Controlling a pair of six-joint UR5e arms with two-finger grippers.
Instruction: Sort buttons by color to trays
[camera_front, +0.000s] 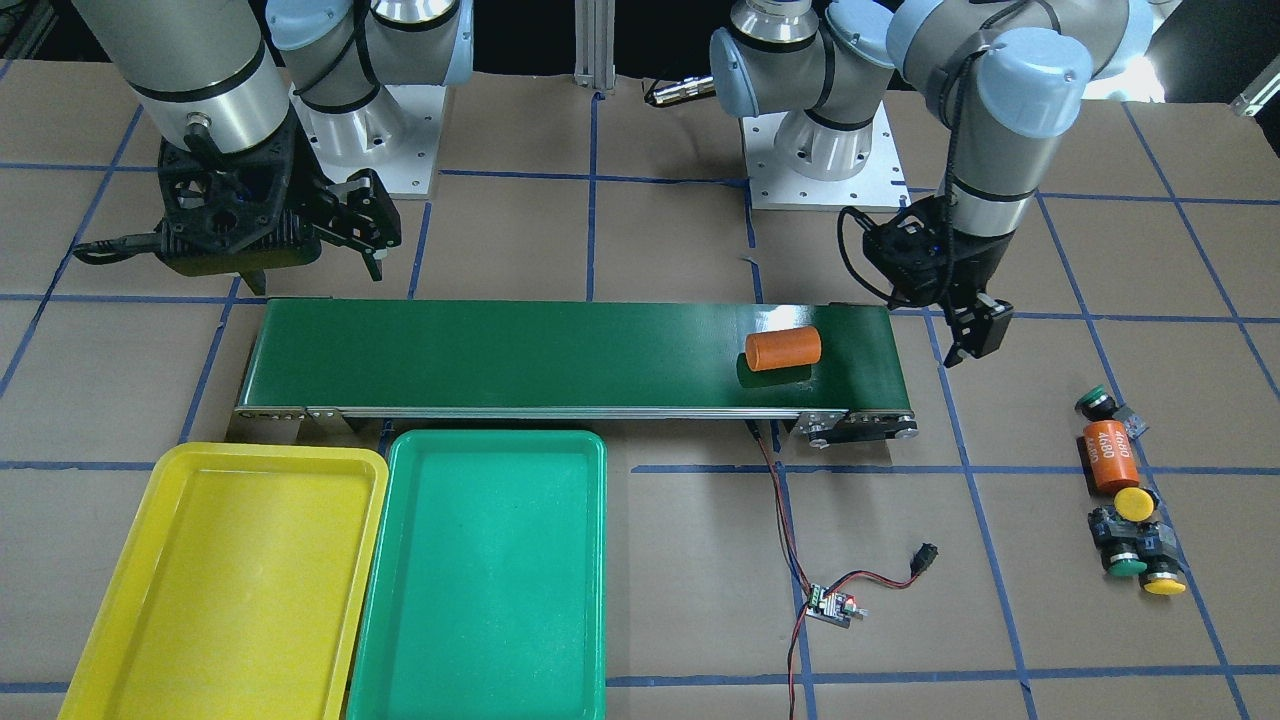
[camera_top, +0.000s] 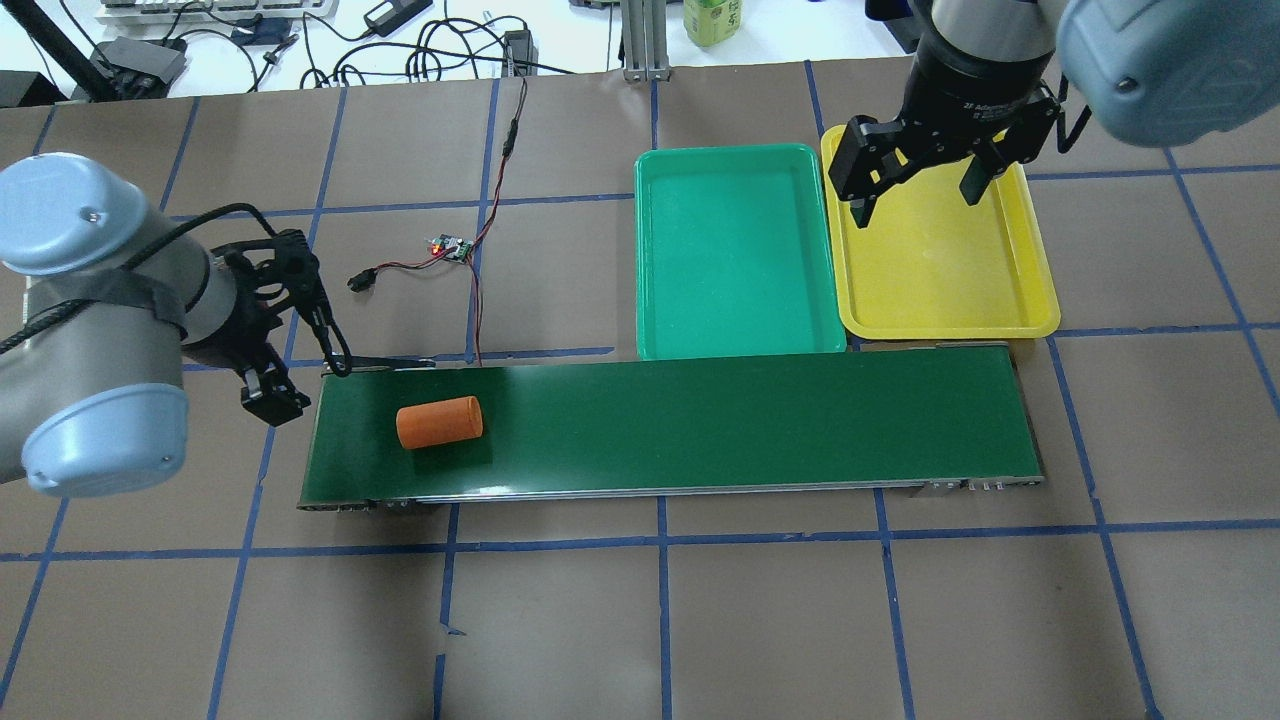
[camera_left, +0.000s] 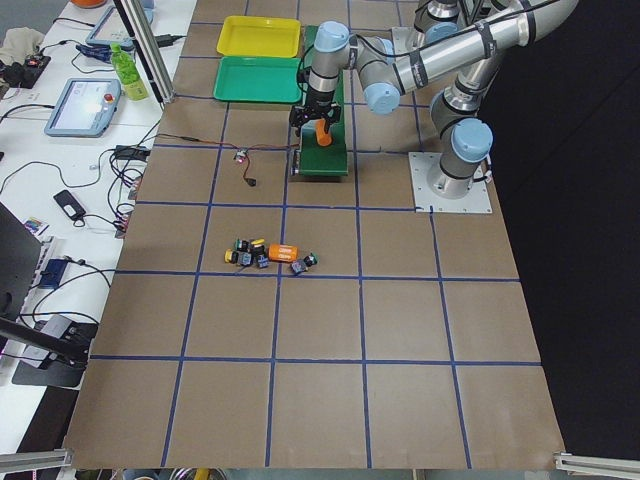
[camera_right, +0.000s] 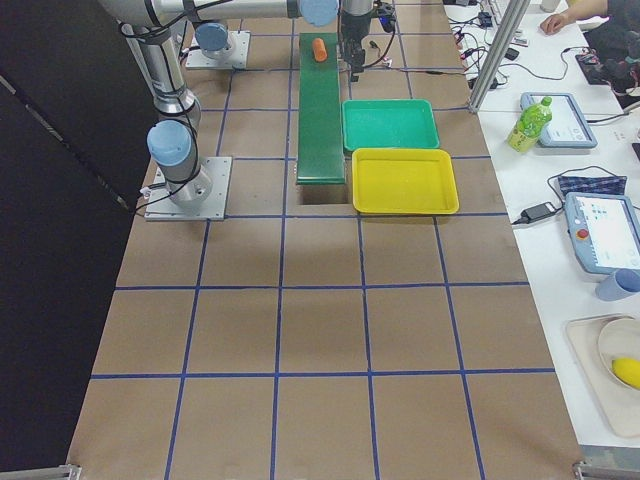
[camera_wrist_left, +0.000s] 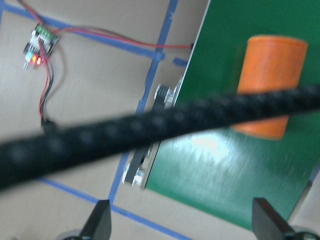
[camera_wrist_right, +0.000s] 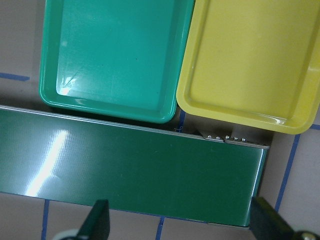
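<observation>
Four buttons lie in a cluster on the table at the robot's far left: a green one (camera_front: 1095, 401), a yellow one (camera_front: 1133, 503), a green one (camera_front: 1125, 565) and a yellow one (camera_front: 1163, 585). They show small in the exterior left view (camera_left: 250, 256). The yellow tray (camera_front: 220, 590) and the green tray (camera_front: 480, 580) lie side by side, both empty. My left gripper (camera_top: 305, 385) is open and empty beside the conveyor's left end. My right gripper (camera_top: 918, 200) is open and empty above the conveyor belt, next to the green tray (camera_top: 735, 250).
A long dark-green conveyor belt (camera_top: 700, 420) holds an orange cylinder (camera_top: 440, 422) near my left gripper. Another orange cylinder marked 4680 (camera_front: 1108, 455) lies among the buttons. A small wired circuit board (camera_front: 830, 605) lies in front of the belt.
</observation>
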